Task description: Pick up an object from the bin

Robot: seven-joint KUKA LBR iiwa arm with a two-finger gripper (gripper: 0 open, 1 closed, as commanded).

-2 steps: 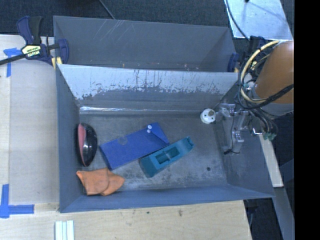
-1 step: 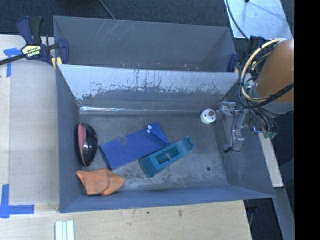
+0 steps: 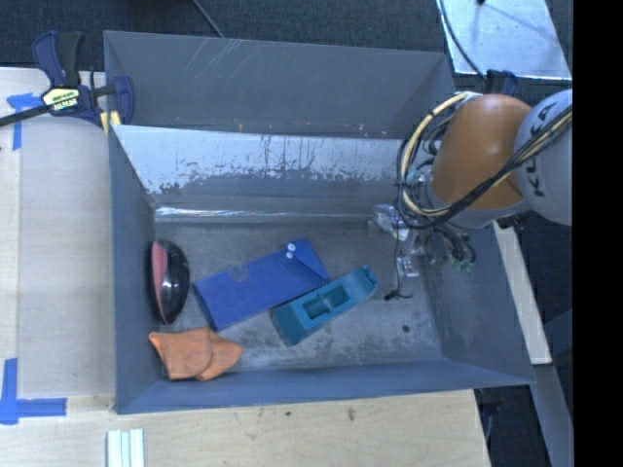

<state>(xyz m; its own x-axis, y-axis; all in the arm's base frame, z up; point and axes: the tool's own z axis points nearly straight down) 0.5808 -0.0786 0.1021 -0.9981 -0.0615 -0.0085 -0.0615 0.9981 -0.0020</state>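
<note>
Teal plastic block (image 3: 321, 305) mid-floor in the bin (image 3: 292, 168), touching a blue flat board (image 3: 255, 286), looks light, stiff and slick, best pinched across its narrow sides; gripper (image 3: 403, 278) hangs just right of it, open or closed can't tell.

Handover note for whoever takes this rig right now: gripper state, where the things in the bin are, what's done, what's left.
Gripper: low at the right side of the bin, just right of the teal piece's end; no thing seen in it.
Things: teal plastic piece mid-floor, beside and apparently touching the flat blue piece; black and red oval thing at the left; crumpled orange thing in the near left corner.
Done: nothing picked, all four lie on the floor.
Left: grasp one and lift it out; the teal piece is nearest.
</note>
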